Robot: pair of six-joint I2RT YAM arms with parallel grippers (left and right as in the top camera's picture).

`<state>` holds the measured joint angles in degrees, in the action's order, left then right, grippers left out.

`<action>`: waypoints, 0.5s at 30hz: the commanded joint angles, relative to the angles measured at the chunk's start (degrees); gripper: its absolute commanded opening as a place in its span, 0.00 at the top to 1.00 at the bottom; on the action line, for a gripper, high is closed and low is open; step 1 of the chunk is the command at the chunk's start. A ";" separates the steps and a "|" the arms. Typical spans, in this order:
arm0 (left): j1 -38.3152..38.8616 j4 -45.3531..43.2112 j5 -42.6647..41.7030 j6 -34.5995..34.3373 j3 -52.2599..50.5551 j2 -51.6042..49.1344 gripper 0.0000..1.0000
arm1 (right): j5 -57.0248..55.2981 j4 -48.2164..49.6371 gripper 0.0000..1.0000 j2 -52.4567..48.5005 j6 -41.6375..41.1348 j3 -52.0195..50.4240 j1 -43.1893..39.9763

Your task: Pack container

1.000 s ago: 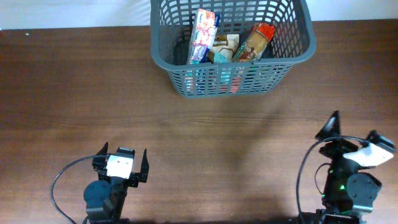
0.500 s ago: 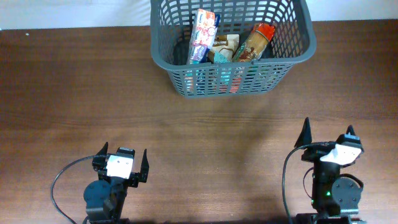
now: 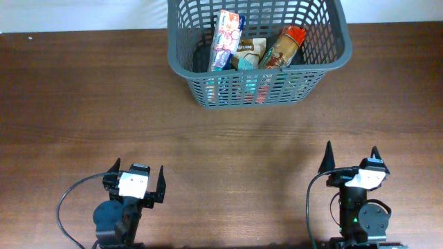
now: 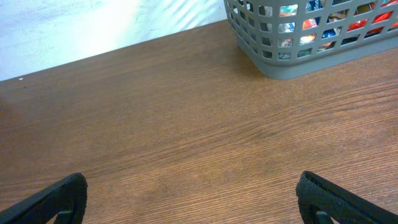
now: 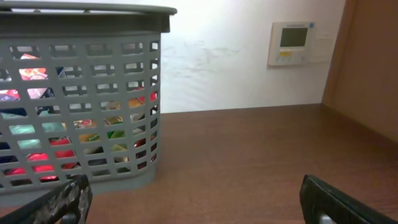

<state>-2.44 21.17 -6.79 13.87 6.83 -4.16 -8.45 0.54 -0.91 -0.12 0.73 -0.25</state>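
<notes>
The container (image 3: 257, 91), a dark grey slotted basket, stands at the far middle of the table. Inside it lean a tall colourful box (image 3: 225, 40), a brown packet with a red top (image 3: 282, 47) and a small pale packet (image 3: 248, 54). My left gripper (image 3: 138, 173) rests near the front edge at the left, open and empty. At the front right my right gripper (image 3: 351, 151) is open too, pointing ahead, to the right of the basket. The left wrist view has the container (image 4: 298, 57) far ahead on the right, beyond the gripper (image 4: 193, 202). In the right wrist view the container (image 5: 81, 93) fills the left, ahead of the gripper (image 5: 196, 199).
Brown wooden tabletop (image 3: 83, 104) spreads between the arms and the basket. A white wall with a thermostat panel (image 5: 292, 42) runs behind the table. Black cables (image 3: 66, 204) loop by each arm base.
The right arm has swung left and turned so that its open fingers point ahead, to the right of the basket. The left arm and the basket's contents have not moved.
</notes>
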 commanded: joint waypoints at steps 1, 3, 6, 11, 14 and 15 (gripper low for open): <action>-0.35 -0.15 0.44 -0.55 -0.46 0.48 0.01 | 1.42 -2.29 0.01 0.72 0.13 -0.42 0.63; -0.35 -0.13 0.44 -0.55 -0.46 0.48 0.01 | 1.44 -4.11 0.01 0.72 0.13 -0.42 0.61; -0.35 -0.13 0.44 -0.55 -0.46 0.48 0.01 | 1.42 -4.52 0.01 0.72 0.83 -0.42 0.61; -0.35 -0.13 0.44 -0.55 -0.46 0.50 0.01 | 2.49 -4.68 0.01 0.72 4.81 -0.42 0.61; -0.35 -0.15 0.44 -0.55 -0.46 0.50 0.01 | 2.69 -4.81 0.01 0.72 6.12 -0.42 0.61; -0.35 -0.13 0.44 -0.55 -0.46 0.48 0.01 | 2.78 -4.83 0.01 0.72 6.86 -0.42 0.61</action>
<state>-2.44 21.17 -6.79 13.87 6.83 -4.16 -6.87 -3.64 -0.84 3.57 0.69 -0.25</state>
